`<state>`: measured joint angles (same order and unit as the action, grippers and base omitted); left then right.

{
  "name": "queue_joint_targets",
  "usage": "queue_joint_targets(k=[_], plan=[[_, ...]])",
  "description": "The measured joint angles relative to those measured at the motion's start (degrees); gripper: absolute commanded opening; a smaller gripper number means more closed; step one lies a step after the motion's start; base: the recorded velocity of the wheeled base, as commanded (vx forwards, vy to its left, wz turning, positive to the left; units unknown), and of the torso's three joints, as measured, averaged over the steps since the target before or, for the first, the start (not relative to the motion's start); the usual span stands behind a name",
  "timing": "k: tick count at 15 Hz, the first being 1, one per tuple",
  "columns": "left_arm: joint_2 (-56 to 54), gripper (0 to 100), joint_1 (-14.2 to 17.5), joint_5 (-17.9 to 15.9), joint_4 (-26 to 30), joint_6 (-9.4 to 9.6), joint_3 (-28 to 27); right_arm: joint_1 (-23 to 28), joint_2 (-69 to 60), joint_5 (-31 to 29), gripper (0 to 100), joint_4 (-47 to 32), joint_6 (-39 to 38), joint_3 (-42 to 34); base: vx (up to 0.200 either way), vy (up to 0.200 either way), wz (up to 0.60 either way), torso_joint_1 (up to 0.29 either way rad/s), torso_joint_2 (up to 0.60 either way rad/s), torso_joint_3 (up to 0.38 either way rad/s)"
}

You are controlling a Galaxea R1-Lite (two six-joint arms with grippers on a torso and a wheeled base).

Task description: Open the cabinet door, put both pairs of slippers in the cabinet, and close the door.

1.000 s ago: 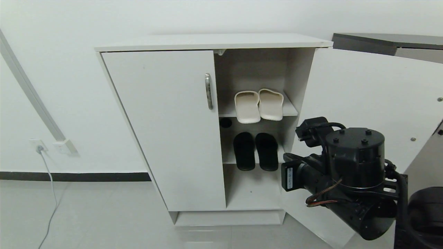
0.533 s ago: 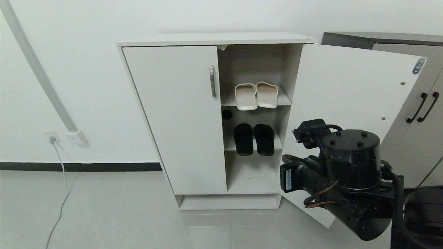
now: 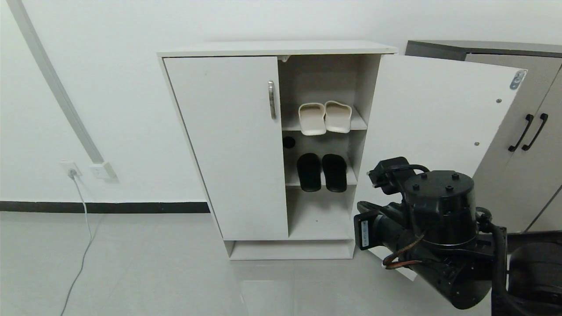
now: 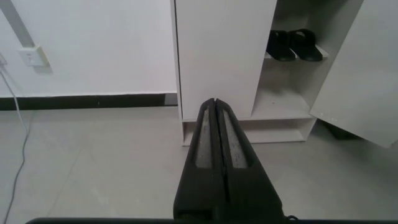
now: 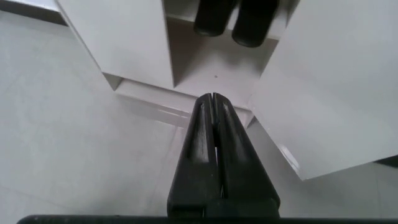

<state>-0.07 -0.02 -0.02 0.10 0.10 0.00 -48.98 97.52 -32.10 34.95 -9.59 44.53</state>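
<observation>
Cabinet door (image 3: 434, 127) standing open ahead-right of right gripper (image 5: 213, 101), probably nearer arm; right gripper and left gripper (image 4: 214, 102) both pinching together, empty.

Matt white cabinet (image 3: 228, 145), shiny metal handle (image 3: 272, 100), glossy floor tiles (image 3: 131, 272), matt black slippers (image 3: 309, 172)

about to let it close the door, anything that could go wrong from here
1. The white slippers and black slippers seem to overhang their shelf edges, so the open door might catch them when swung shut.
2. The right gripper, shut, sits by the door's inner face near its bottom edge; moving round to push could bump it.
</observation>
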Motion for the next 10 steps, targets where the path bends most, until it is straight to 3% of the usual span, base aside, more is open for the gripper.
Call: queue_joint_targets(k=[10], plan=[[0.0, 0, 0.0, 0.0, 0.0, 0.00, 0.0, 0.3, 0.4, 0.0, 0, 0.0, 0.1, -0.3, 0.000, 0.000, 0.00, 0.000, 0.00, 0.000]])
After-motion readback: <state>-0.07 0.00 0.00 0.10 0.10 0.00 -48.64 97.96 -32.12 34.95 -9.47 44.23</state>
